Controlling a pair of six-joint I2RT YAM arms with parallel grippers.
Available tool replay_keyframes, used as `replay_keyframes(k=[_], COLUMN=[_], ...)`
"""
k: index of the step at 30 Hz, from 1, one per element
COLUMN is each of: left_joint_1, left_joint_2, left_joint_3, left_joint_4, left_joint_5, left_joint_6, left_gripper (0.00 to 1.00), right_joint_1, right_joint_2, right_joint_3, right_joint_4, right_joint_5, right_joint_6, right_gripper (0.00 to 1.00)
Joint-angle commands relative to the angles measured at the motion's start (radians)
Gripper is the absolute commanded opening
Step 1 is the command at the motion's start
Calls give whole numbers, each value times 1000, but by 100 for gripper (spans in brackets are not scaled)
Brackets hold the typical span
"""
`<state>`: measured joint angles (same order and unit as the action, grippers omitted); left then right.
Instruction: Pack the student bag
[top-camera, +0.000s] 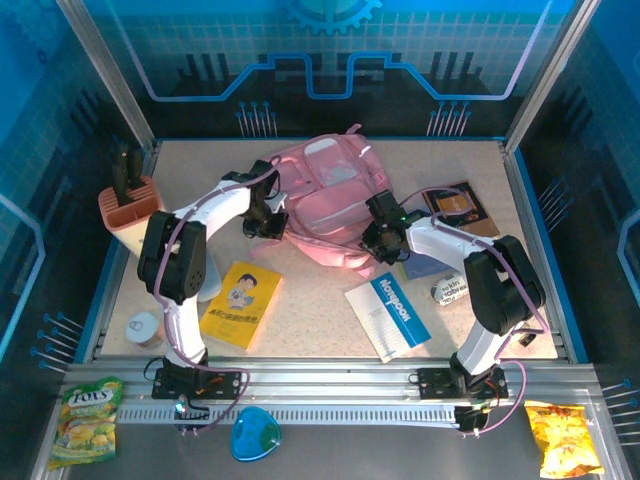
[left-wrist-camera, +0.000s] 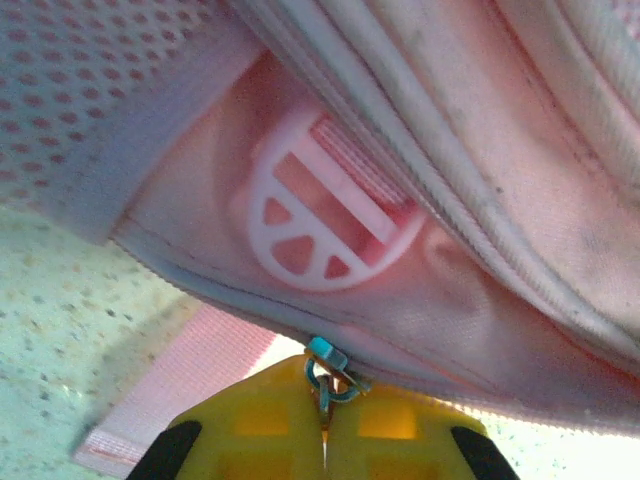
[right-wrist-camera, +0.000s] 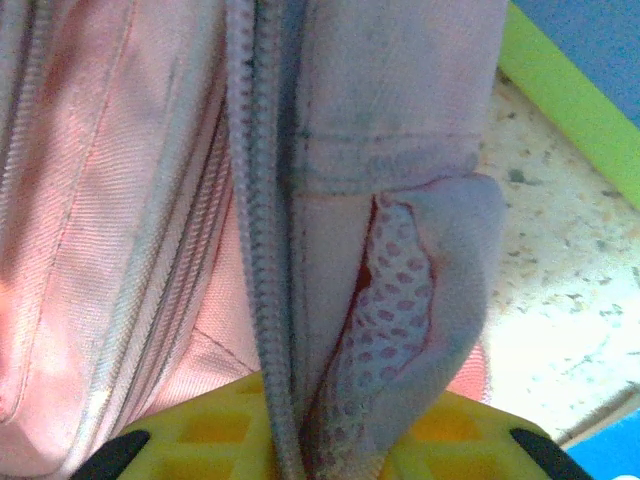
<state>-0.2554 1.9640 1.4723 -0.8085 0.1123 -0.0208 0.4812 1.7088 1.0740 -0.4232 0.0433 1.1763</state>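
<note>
Large soft pink fabric student bag (top-camera: 325, 200): lying between both tools and touching each. It is probably handling light, limp and sagging, so it is best taken by zip pulls, seams or straps.

Yellow-fingered right gripper (right-wrist-camera: 335, 405): a zipped seam and mesh flap are running between its jaws; I cannot tell whether they are clamped.

Yellow-fingered left gripper (left-wrist-camera: 322, 395): jaws together, pinching the small teal metal zip pull (left-wrist-camera: 326, 362) directly ahead.
</note>
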Motion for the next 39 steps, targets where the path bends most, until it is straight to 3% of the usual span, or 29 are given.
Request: replay_keyframes(k=[1, 6, 9, 15, 19, 22, 25, 32, 39], left_joint_1=[60, 88, 88, 87, 88, 87, 88, 88, 88], left_joint_2=[25, 10, -68, -263, -381, -449, -499, -572, -587], left_joint_3=[60, 63, 5, -120, -186, -221, -248, -300, -329], left_joint_4=[-11, 18, 69, 133, 165, 189, 204, 259, 337], left_joint_5=[-18, -49, -92, -193, -213, -202, -203, -151, -53], left_joint_6=[10, -57, -110, -218, -284, -310, -325, -305, -299], left_gripper=[7, 22, 38, 49, 61, 69, 76, 89, 97], right_joint_1=[-14, 13, 36, 94, 137, 162, 171, 170, 160], right_joint_2=[4, 13, 25, 79, 142, 171, 161, -36, -181], right_joint_3=[29, 37, 49, 123, 195, 233, 247, 170, 9], right_joint_4=[0, 67, 107, 141, 147, 148, 136, 0, -131], right_joint_5=[8, -64, -103, -134, -163, -187, -193, -34, 110], right_joint_6=[-71, -86, -73, -52, -56, -75, -125, -315, -413], right_gripper=[25, 25, 26, 27, 28, 36, 52, 71, 74])
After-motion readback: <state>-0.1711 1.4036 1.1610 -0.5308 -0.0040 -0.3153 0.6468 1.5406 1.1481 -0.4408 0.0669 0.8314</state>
